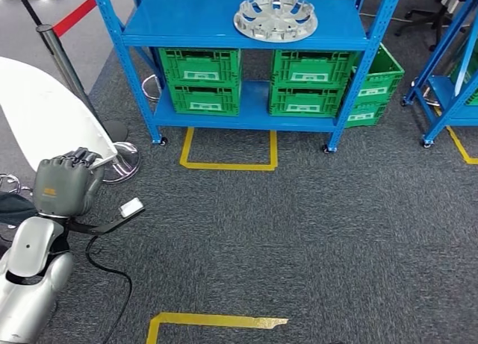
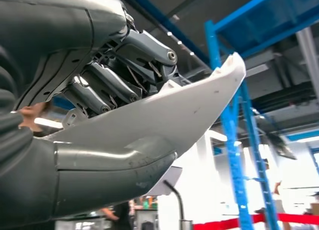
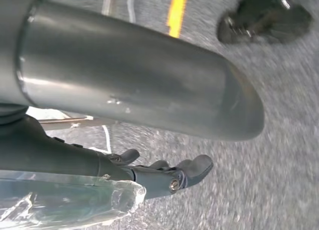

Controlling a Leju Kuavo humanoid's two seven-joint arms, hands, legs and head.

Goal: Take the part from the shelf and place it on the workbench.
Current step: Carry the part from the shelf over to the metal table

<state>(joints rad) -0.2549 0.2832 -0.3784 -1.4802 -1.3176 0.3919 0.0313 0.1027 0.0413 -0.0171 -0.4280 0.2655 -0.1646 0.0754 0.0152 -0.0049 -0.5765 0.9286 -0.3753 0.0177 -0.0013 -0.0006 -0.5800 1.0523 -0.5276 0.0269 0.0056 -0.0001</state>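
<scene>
White moulded panel (image 1: 39,113) at the near left, clamped at its near end by the left hand (image 1: 66,183), long axis running from that hand off to the far left, well apart from the blue shelf (image 1: 242,39) and the silver wheel cover (image 1: 275,17) on its top deck. Seen close from the left wrist: fingers (image 2: 112,83) curled over the panel's upper face, thumb under it, tapered tip beyond. Right hand (image 3: 158,177) low over grey carpet, fingers stretched out, holding nothing.
</scene>
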